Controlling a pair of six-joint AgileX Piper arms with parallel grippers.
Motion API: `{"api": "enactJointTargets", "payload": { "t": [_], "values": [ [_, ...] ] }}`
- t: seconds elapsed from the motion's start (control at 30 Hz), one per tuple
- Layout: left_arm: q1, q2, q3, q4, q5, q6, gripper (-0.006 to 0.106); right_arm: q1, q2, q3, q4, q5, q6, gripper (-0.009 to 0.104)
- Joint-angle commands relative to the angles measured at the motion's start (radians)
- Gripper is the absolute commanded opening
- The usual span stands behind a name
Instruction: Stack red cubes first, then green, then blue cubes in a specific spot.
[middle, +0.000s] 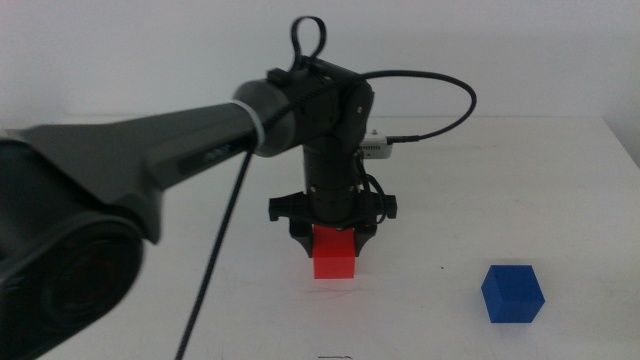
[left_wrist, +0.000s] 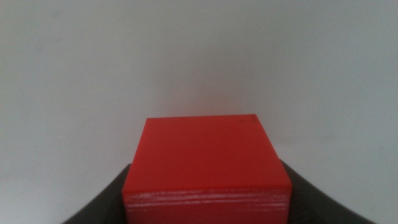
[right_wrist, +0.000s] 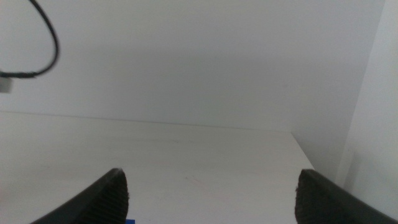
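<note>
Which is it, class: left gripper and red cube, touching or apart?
Touching. The left wrist view shows the red cube wedged between both dark jaws of the left gripper, no gap.

The left gripper (middle: 334, 238) is standing at the middle of the table (middle: 520, 170), its jaws closed on either side of the red cube (middle: 333, 254), which is held just above the tabletop. The blue cube (middle: 512, 294) is lying at four o'clock from it, well apart.
</note>
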Motion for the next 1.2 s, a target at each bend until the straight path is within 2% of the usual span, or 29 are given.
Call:
{"api": "enactJointTargets", "payload": {
  "t": [0.0,0.47,0.5,0.53,0.67,0.7,0.83,1.07,1.17],
  "values": [
    [-0.005,-0.021,-0.071,-0.018,0.067,-0.015,0.000,-0.006,-0.020,-0.018,-0.005,-0.074,-0.016,0.094],
    [-0.005,0.061,-0.094,-0.046,0.057,-0.016,0.001,-0.006,-0.020,-0.018,-0.005,-0.074,-0.016,0.094],
    [-0.005,0.061,-0.095,-0.051,0.056,-0.015,0.004,-0.006,-0.020,-0.018,-0.005,-0.074,-0.016,0.094],
    [-0.005,0.061,-0.095,-0.051,0.052,-0.002,0.015,-0.006,-0.020,-0.018,-0.005,-0.074,-0.016,0.094],
    [-0.005,0.057,-0.095,-0.052,0.051,0.015,0.038,-0.006,-0.020,-0.018,-0.005,-0.074,-0.016,0.094],
    [-0.005,0.043,-0.101,-0.052,0.049,0.015,0.067,-0.006,-0.020,-0.018,-0.005,-0.074,-0.016,0.094],
    [-0.004,0.007,-0.134,-0.022,0.063,0.056,0.094,-0.006,-0.020,-0.018,-0.005,-0.074,-0.016,0.094],
    [0.007,-0.142,-0.164,0.107,0.105,0.106,0.094,-0.006,-0.020,-0.018,-0.005,-0.074,-0.016,0.094],
    [0.046,-0.227,-0.149,0.129,0.105,0.158,0.094,-0.006,-0.020,-0.018,-0.005,-0.074,-0.016,0.094]
  ]
}}
